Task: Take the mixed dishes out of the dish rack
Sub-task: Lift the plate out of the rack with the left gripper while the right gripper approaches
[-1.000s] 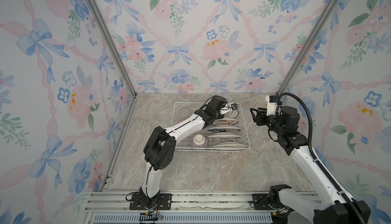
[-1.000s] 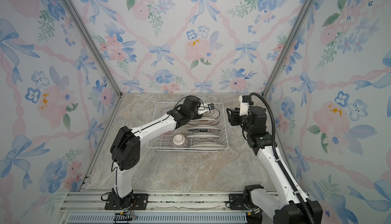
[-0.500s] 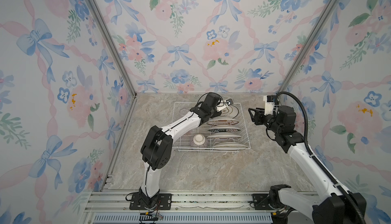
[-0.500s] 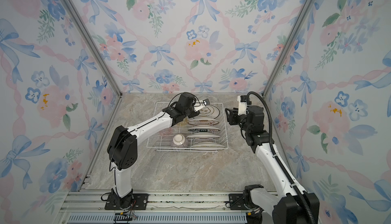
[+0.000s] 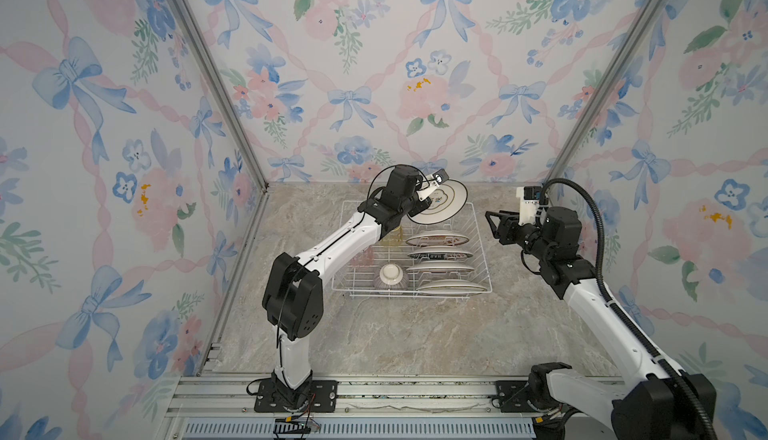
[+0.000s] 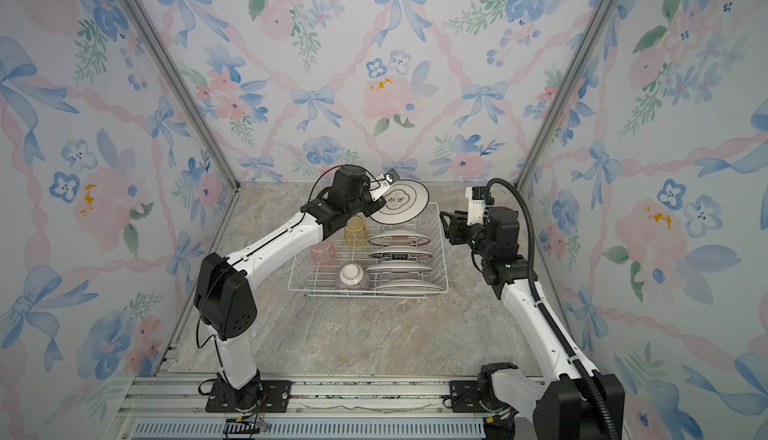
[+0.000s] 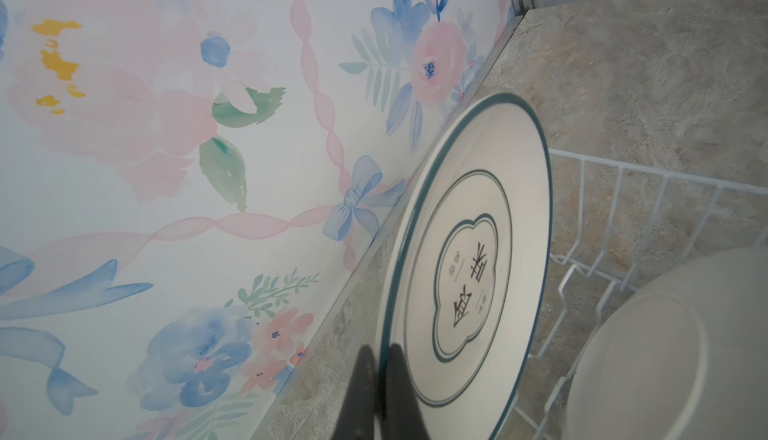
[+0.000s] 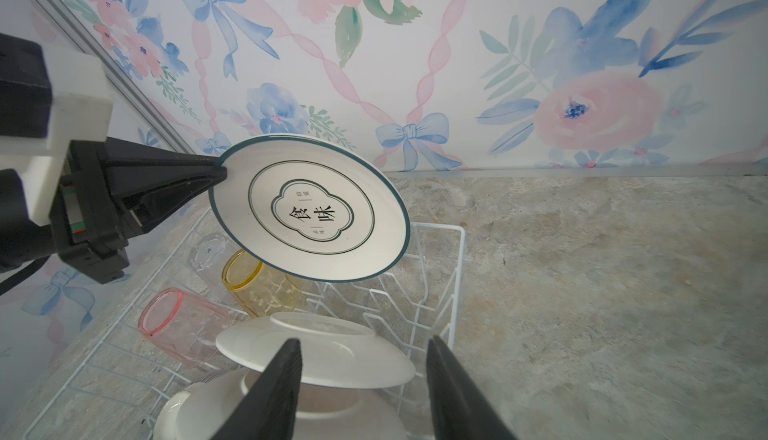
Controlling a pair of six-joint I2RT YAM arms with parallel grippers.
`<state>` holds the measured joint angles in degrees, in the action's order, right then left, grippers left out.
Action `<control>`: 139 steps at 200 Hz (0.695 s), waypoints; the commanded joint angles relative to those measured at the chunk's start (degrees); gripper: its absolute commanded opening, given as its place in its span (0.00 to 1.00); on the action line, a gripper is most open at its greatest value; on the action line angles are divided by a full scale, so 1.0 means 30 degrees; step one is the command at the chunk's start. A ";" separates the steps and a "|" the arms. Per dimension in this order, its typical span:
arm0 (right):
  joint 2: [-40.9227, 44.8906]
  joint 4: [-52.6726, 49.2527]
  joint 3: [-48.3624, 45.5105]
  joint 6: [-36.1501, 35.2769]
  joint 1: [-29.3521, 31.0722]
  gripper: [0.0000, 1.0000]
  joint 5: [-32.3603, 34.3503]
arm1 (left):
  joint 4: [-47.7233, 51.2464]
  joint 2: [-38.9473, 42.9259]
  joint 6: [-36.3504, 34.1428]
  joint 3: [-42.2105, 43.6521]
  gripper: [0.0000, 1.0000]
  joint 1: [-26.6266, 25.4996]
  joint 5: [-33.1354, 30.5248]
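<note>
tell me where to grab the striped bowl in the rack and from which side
Take the striped bowl by its raised white foot, coming straight down from above. It sits upside down in the dish rack, foot up, and its rounded wall slopes away. The plates stand close beside it, so a side approach looks cramped.

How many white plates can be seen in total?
5 plates. One is held above the dish rack by the left gripper; four stand in its slots. None seems hidden.
</note>
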<state>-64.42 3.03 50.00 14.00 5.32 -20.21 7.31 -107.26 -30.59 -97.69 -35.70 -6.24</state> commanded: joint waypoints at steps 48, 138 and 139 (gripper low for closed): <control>-0.0515 0.5103 -0.1762 0.3058 -0.2122 0.49 -0.5316 | -0.0564 0.1962 0.3176 -0.1334 0.00 0.1258 0.3450; -0.1571 0.4718 -0.1186 0.3180 -0.1608 0.47 -0.5405 | -0.0098 0.1627 0.2405 -0.0763 0.00 0.1379 0.1986; -0.1577 0.4667 -0.1147 0.3139 -0.1574 0.47 -0.5385 | -0.0096 0.1610 0.2390 -0.0755 0.00 0.1367 0.1974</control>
<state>-68.62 18.00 45.41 24.47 -0.56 -35.81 7.35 -103.31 -22.70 -99.98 -31.86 1.28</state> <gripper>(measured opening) 0.473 0.049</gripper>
